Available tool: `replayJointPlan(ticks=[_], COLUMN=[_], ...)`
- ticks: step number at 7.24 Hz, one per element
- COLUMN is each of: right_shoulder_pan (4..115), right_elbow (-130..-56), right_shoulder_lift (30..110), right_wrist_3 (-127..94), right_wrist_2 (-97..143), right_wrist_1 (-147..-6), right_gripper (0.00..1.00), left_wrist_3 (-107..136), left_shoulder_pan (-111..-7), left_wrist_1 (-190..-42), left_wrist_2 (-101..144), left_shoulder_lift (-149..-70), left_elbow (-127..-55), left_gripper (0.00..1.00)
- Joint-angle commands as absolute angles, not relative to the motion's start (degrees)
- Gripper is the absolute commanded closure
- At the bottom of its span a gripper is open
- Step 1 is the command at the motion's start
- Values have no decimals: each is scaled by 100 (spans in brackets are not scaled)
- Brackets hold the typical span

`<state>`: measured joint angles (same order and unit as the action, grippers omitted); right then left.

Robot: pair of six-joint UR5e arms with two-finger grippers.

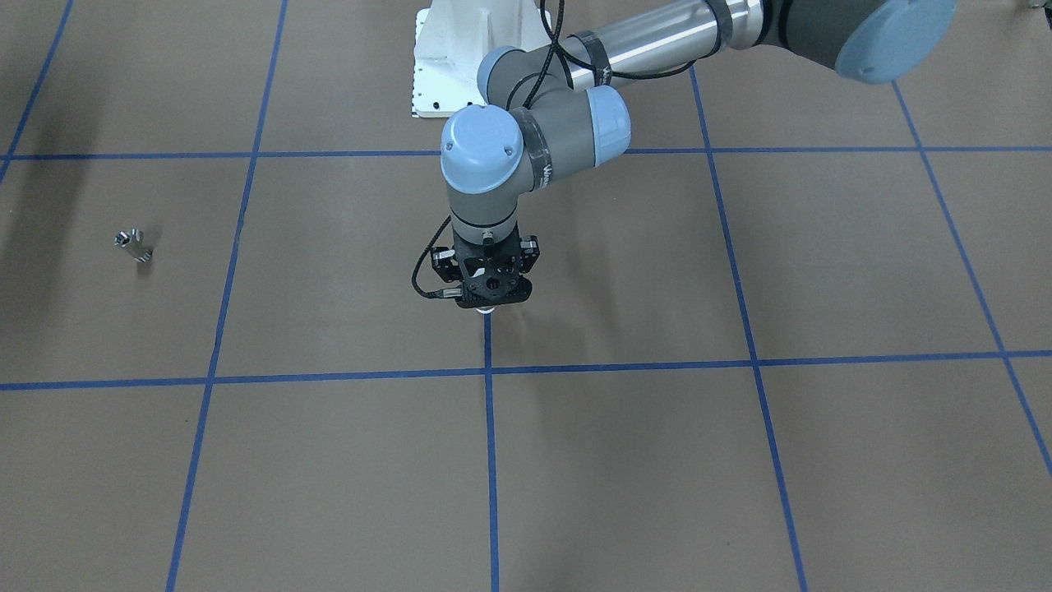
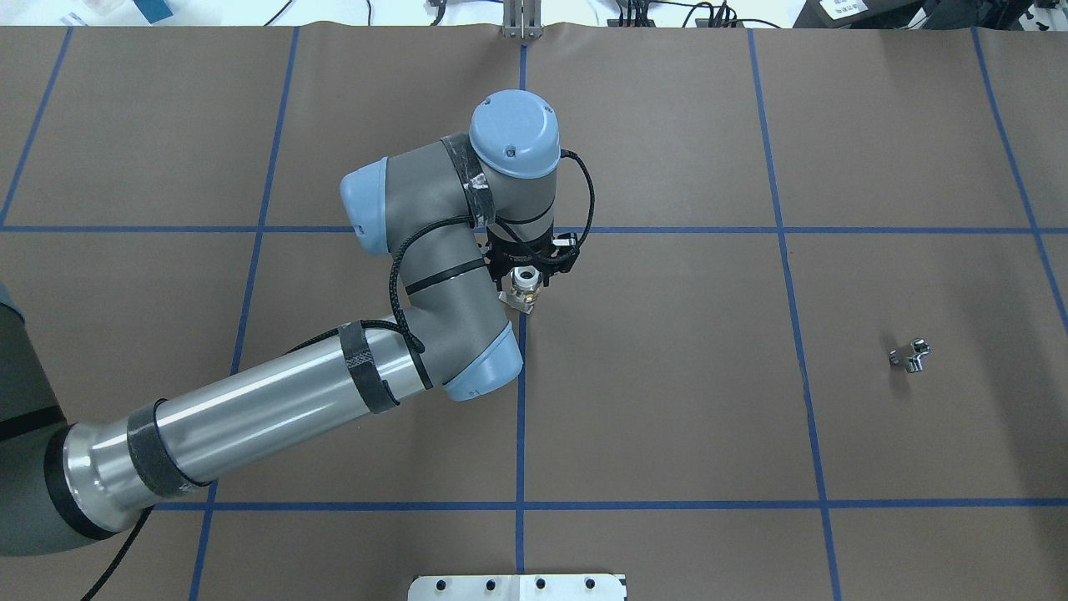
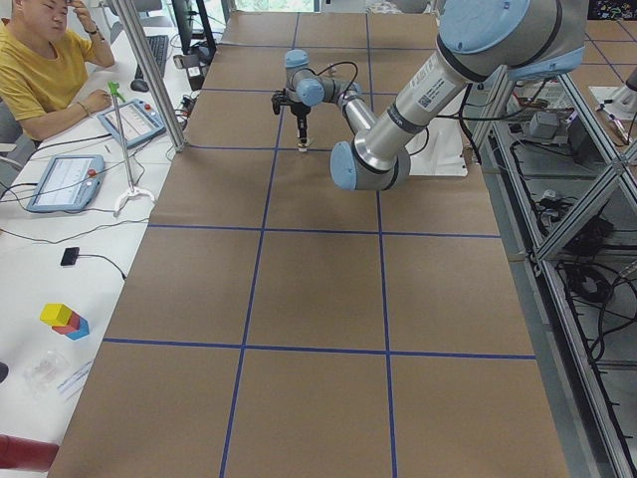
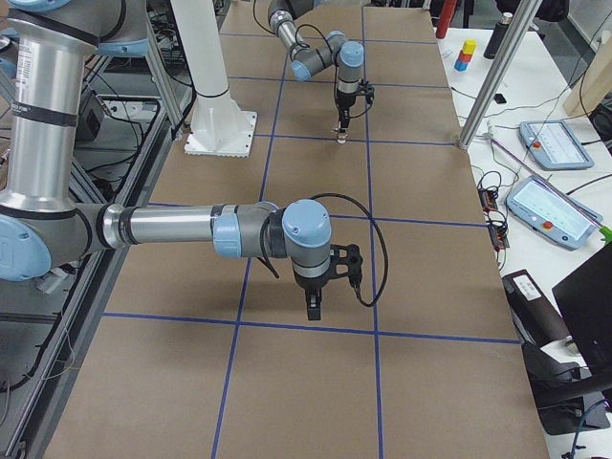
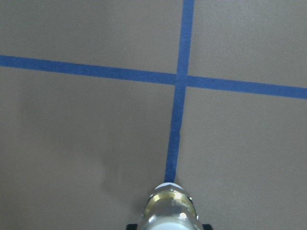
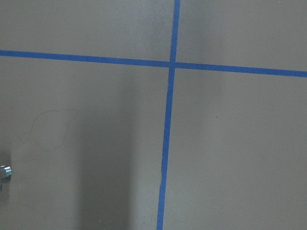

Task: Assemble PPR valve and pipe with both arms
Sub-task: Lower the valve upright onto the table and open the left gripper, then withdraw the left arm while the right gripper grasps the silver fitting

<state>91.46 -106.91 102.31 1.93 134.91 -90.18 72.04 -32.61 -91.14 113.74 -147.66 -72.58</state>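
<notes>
The PPR valve (image 2: 524, 288), white with a brass band, stands upright between the fingers of my left gripper (image 2: 526, 292), right at the table surface on the centre blue tape line. My left gripper (image 1: 486, 306) is opening around it. The valve's brass end fills the bottom edge of the left wrist view (image 5: 171, 211). The pipe (image 2: 909, 356), a tiny silvery stub, lies alone on the brown table far to my right; it also shows in the front view (image 1: 134, 245) and at the left edge of the right wrist view (image 6: 5, 171). My right gripper (image 4: 314, 308) hangs over the table; I cannot tell whether it is open.
The white robot base plate (image 1: 460, 57) sits at the table's robot-side edge. An operator (image 3: 40, 70) sits beside the table, with tablets and coloured blocks (image 3: 65, 321) on the side bench. Blue tape lines grid the brown table (image 2: 667, 401).
</notes>
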Motion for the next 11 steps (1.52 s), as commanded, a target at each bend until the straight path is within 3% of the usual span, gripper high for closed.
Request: replayJointPlan(ticks=[1, 3, 5, 7, 8, 11], right_shoulder_pan=[9141, 9115, 8607, 7704, 7221, 5787], right_elbow=[-10679, -10687, -10714, -10714, -10714, -10696], right_shoulder_lift=[10230, 10213, 10091, 10107, 10107, 10090], right_wrist_3=[193, 185, -898, -2505, -3062, -5073], right_wrist_2=[13491, 13561, 13930, 13878, 13669, 12659], right_wrist_1=[-9018, -9009, -8565, -7546, -7150, -6051], right_gripper=[0, 0, 0, 0, 0, 0], left_wrist_3=[7198, 7181, 6073, 4568, 3987, 2282], left_shoulder_pan=[-3269, -3375, -3585, -4023, -4156, -4806], left_wrist_1=[-9097, -9035, -8278, -7314, -7347, -7392], left_wrist_2=[11382, 11417, 11443, 11443, 11435, 11461], left_shoulder_lift=[-14713, -14391, -13128, -12327, -11739, -11129], left_elbow=[-7521, -8283, -10299, -11597, -11906, -11857], left_gripper=[1, 1, 1, 1, 1, 1])
